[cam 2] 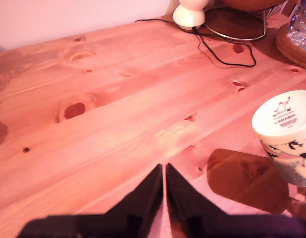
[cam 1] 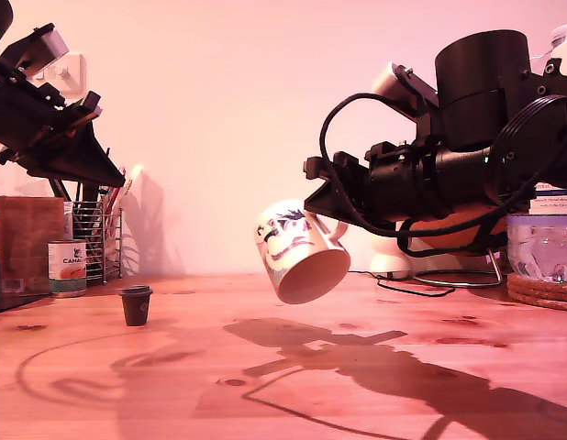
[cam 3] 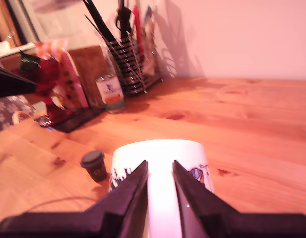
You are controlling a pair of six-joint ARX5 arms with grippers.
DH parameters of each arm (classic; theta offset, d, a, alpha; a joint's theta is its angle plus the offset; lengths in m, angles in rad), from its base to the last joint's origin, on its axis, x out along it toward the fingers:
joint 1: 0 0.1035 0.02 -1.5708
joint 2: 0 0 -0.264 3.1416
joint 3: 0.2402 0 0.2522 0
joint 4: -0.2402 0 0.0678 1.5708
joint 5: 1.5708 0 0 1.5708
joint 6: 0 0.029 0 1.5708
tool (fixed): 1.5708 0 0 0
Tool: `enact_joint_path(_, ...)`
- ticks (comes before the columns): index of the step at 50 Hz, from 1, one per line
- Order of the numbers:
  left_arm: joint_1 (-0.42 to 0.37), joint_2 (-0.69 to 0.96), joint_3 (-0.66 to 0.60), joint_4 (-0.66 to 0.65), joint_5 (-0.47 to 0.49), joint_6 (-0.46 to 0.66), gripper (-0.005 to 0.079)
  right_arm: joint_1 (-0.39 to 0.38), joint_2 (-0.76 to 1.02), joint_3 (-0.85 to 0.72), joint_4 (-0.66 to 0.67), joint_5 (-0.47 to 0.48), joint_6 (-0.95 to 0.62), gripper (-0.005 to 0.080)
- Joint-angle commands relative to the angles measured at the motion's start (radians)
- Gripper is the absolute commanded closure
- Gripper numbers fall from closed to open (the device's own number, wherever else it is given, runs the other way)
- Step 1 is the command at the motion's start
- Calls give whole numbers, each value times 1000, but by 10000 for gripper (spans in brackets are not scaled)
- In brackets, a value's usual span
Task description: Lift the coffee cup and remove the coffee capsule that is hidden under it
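Second gripper (cam 3: 160, 186) pinching the coffee cup (cam 1: 300, 251) by its handle, fingers (cam 3: 127, 196) pressed against either side of the white loop; cup held in the air above the desk (cam 1: 375, 385), tilted, bottom turned down and toward the exterior view's right, dark illustration facing the camera, shadow of cup and arm thrown on the wood underneath. From the second wrist view, white cup wall (cam 3: 163, 153) just beyond the fingertips, printed figures showing low on its side. Coffee capsule (cam 1: 135, 304) standing upright and uncovered on the desk, well apart from the cup, toward the exterior view's left; seen also past the cup in the second wrist view (cam 3: 95, 164). First gripper (cam 2: 164, 181) pressed together with only a hairline gap between its dark fingers, holding nothing, raised high at the exterior view's upper left (cam 1: 105, 170), clear of the capsule below. Cup bottom with small print visible in the first wrist view (cam 2: 284, 119). Behind the capsule, near the desk's back edge at the exterior view's left: small printed tin can (cam 1: 67, 268), wire utensil rack (cam 1: 98, 240), brown box (cam 1: 25, 243). Toward the back edge at the exterior view's right: white lamp base (cam 2: 189, 15), black cable (cam 2: 227, 54), glass jar (cam 1: 542, 247) on cork coasters (cam 1: 542, 293)
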State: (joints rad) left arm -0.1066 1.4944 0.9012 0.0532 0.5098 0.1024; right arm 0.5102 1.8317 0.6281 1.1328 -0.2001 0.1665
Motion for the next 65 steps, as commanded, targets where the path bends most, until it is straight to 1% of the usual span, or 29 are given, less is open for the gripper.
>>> enact_joint_path(1,4,-3,-9,8,6,-9,764,0,21,33,37,-4,10,764)
enact_joint_path(30,3,-3,-9,7,10,-9,764,0,155,216,-6,-53,18,764)
enact_joint_path(65,4,-3,-9,8,33,-9,764,13,229,225,-40,-56,16,764)
